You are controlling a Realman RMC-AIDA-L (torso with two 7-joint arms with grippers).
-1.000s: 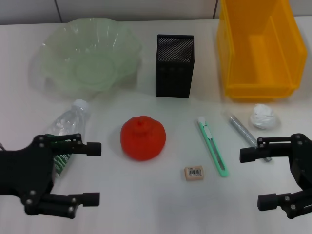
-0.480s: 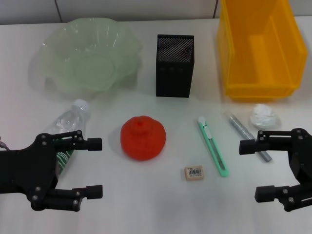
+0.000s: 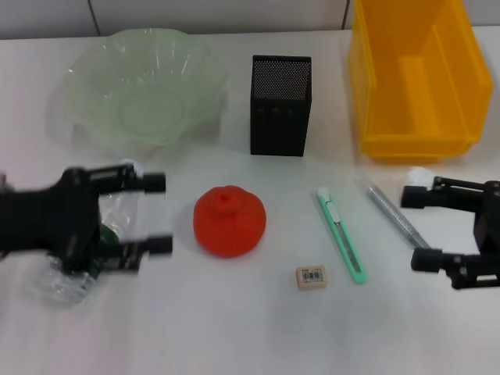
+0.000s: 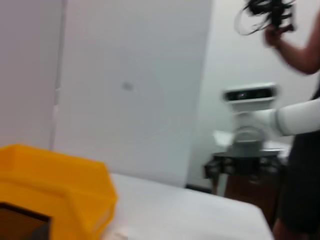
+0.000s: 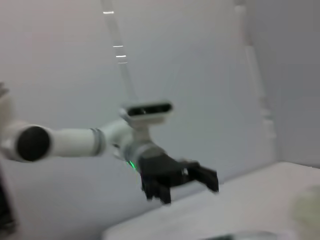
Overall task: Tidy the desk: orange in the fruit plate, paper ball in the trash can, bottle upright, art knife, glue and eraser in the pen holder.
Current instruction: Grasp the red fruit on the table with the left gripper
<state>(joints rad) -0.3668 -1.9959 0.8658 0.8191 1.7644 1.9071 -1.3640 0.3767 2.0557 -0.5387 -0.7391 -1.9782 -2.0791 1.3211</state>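
Left pincer (image 3: 160,213) open over bottle (image 3: 78,266), orange (image 3: 230,220) just ahead. Right pincer (image 3: 417,226) open over glue (image 3: 394,212); bare table (image 3: 234,328) between.

Bright, even overhead light; motion blur on the arms.
The white bench (image 3: 250,328) is softly lit with faint shadows. The left pincer (image 3: 160,212) smears in the head view, and both wrist views are hazy and unfocused throughout.
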